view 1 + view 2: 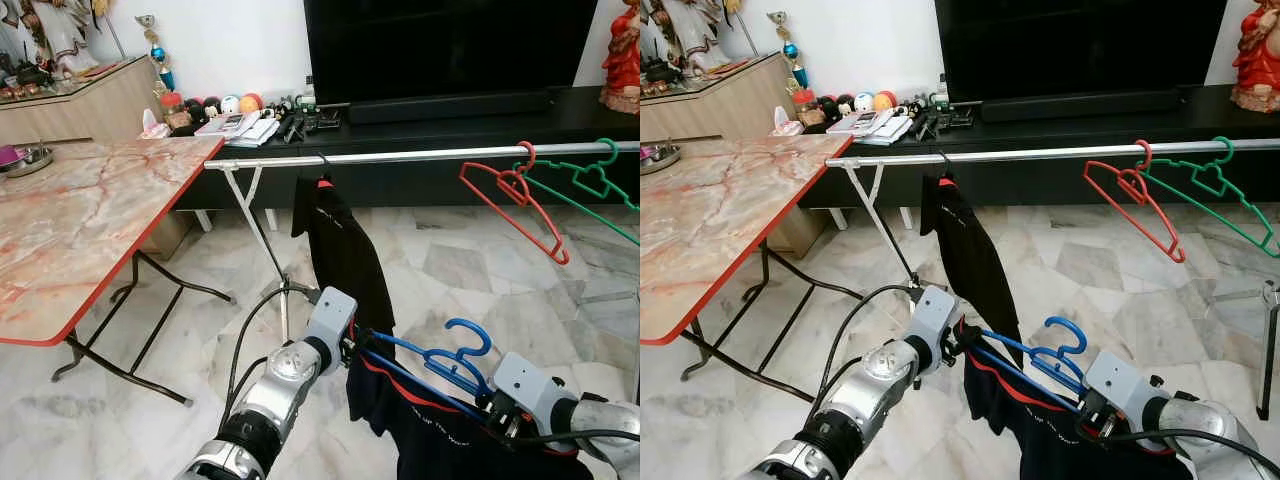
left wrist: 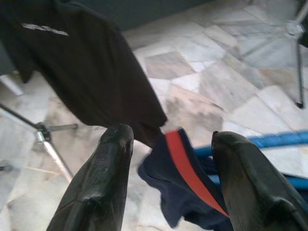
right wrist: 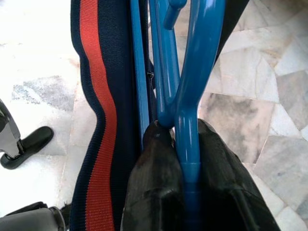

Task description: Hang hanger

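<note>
A pink-veined marble-topped folding table with a red edge (image 1: 70,220) is seen at the far left, on a pale marble tile floor (image 1: 470,270). A horizontal silver metal clothes rail (image 1: 420,155) is carried across the scene from the table's corner, in front of a low black TV cabinet (image 1: 560,120). A black garment (image 1: 340,250) is hung from the rail near its left end. Lower down, the left gripper (image 2: 166,144) is held with its fingers spread apart, nothing clamped between them, close beside the edge of a dark navy garment with a red stripe (image 2: 185,173). That garment is draped on a blue plastic hanger (image 1: 455,360), which is held low, well below the rail, between the two arms. The hanger's stem is pinched tightly by the closed fingers of the right gripper (image 3: 185,144). Farther right, a red plastic hanger (image 1: 515,200) and a green plastic hanger (image 1: 590,185) are hooked on the rail, side by side.
</note>
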`<state>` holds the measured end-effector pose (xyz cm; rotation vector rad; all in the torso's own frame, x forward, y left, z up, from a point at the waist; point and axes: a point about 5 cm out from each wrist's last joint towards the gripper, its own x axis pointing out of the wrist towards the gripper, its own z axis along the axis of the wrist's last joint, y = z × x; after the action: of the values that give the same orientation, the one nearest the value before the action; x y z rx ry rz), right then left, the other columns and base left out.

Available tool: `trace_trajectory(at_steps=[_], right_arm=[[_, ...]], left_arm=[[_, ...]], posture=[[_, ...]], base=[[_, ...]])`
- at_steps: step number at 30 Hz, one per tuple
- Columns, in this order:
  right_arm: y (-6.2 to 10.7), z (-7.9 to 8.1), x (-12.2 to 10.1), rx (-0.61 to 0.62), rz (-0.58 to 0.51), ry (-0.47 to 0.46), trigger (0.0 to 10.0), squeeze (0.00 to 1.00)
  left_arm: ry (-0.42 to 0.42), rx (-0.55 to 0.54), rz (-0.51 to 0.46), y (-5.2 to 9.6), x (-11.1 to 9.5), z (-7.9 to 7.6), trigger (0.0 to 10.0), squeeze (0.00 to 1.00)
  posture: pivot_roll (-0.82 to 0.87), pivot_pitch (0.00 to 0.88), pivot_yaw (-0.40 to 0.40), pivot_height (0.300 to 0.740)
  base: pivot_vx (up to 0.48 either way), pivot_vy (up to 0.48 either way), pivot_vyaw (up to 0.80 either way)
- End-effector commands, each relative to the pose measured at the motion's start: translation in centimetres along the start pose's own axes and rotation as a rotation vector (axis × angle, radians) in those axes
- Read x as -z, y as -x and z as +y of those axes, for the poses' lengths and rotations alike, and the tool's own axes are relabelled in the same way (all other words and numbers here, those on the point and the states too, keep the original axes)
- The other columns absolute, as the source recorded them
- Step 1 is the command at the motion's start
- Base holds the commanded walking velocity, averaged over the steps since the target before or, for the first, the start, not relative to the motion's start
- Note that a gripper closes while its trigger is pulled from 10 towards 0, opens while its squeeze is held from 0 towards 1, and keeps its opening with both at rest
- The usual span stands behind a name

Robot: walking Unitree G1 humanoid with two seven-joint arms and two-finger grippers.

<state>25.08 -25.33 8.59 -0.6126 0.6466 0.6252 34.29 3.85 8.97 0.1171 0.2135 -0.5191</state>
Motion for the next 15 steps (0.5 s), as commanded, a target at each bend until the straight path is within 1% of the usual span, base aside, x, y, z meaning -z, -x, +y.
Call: trace_trajectory(at_steps=[1,5,10,13,15], right_arm=[[0.0,0.0,-1.7,0.003,-0.059,0.038,10.0,0.0],[0.0,0.0,-1.8,0.004,-0.062,0.041,10.0,0.0],[-0.1,0.0,-2.1,0.004,-0.07,0.046,10.0,0.0],[-0.1,0.1,-2.2,0.002,-0.074,0.048,10.0,0.0],[-0.2,0.3,-2.3,-0.004,-0.079,0.051,10.0,0.0]], left_arm=[[-0.006,-0.033,-0.004,-0.1,-0.4,0.5,10.0,0.0],[0.003,-0.044,0.036,-0.3,-0.1,0.4,10.0,0.0],[0.013,-0.04,0.122,-0.2,1.2,0.1,10.0,0.0],[0.041,-0.038,0.124,-0.2,1.2,-0.1,10.0,0.0],[0.036,-0.046,0.132,-0.2,1.3,-0.1,10.0,0.0]], posture=[[-0.07,0.0,0.118,0.74],[-0.07,0.0,0.119,0.74],[-0.07,0.0,0.122,0.74],[-0.07,0.0,0.122,0.74],[-0.07,0.0,0.122,0.74]], base=[[0.0,0.0,0.0],[0.0,0.0,0.0],[0.0,0.0,0.0],[0.0,0.0,0.0],[0.0,0.0,0.0]])
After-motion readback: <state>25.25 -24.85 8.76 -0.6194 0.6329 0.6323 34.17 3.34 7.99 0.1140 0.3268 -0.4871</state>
